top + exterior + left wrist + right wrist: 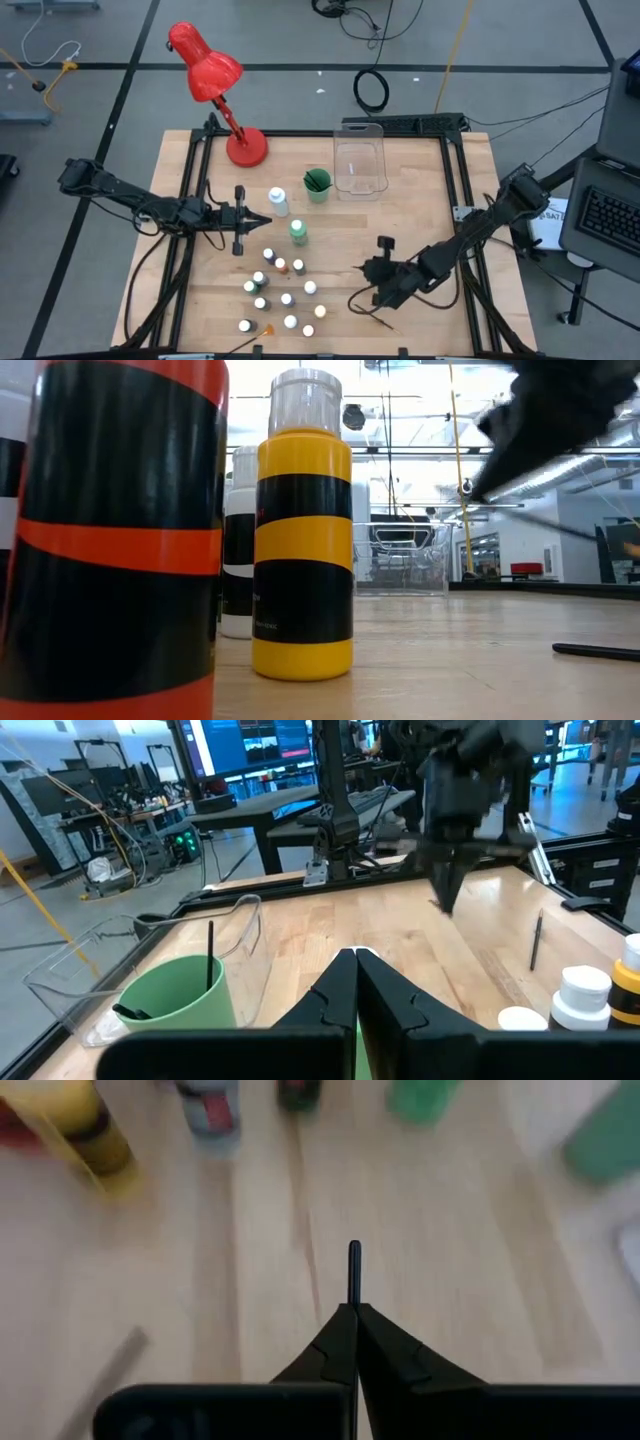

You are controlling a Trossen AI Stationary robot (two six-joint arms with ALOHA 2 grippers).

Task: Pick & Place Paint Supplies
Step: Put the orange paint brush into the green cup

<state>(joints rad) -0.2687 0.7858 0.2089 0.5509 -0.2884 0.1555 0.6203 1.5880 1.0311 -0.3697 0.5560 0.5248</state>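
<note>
Brush [353, 1272] pinched, right end effector [352, 1312] — near table edge [470, 330]

Closed left gripper [356, 982] faces green cup [178, 1002] holding brushes.

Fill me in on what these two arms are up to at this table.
The right gripper, low over the table's front right, has its fingers shut on a thin dark brush. Another brush lies on the wood beside it. The left gripper is shut and empty, hovering at mid-left near the two taller bottles. The small paint bottles stand clustered at the front. The green cup already holds brushes, beside the clear bin.
</note>
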